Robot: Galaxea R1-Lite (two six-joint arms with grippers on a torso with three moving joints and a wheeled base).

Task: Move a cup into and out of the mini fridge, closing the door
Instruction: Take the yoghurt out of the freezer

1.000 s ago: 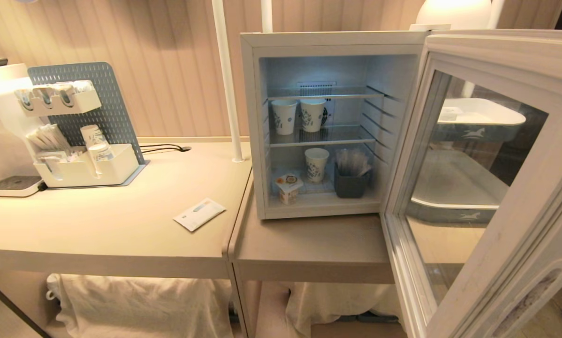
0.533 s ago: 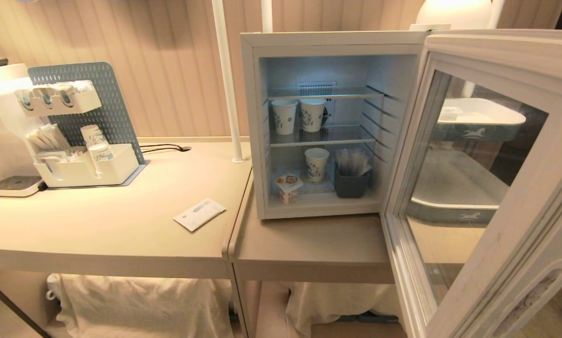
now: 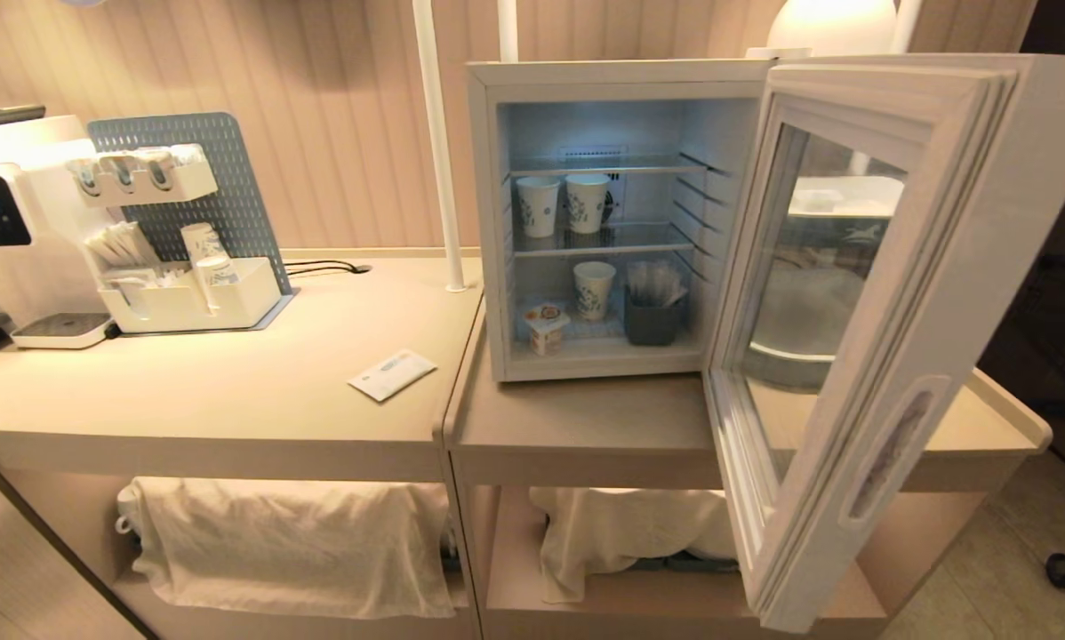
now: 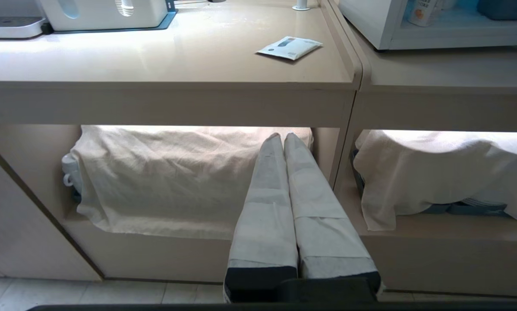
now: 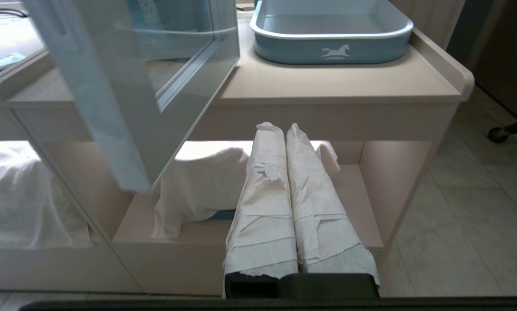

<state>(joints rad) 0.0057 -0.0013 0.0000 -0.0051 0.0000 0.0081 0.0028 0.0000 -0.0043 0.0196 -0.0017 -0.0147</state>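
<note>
The mini fridge (image 3: pixel 488 222) stands on the lower right table, lit inside. Its door (image 3: pixel 941 293) is swung wide open toward me on the right. The cup (image 3: pixel 547 327), a tiny white tub with orange marks on its lid, sits on the fridge floor at the front left; the left wrist view catches it (image 4: pixel 422 11) at the frame's edge. Neither arm shows in the head view. My left gripper (image 4: pixel 283 136) is shut and empty, low in front of the under-table shelf. My right gripper (image 5: pixel 280 127) is shut and empty too, below the counter, beside the open door (image 5: pixel 94 86).
Three paper cups (image 3: pixel 539 204) and a dark holder (image 3: pixel 651 324) share the fridge shelves. A flat sachet (image 3: pixel 392 374) lies on the left table, with a drinks machine (image 3: pixel 8 240) and a white organiser (image 3: pixel 186 302) behind. A blue tray (image 5: pixel 332 41) sits behind the door. White cloths (image 3: pixel 292 542) fill the lower shelves.
The whole head view has drawn back and shifted, so the tables' right end and lower shelves now show. The cup, fridge and door have not moved.
</note>
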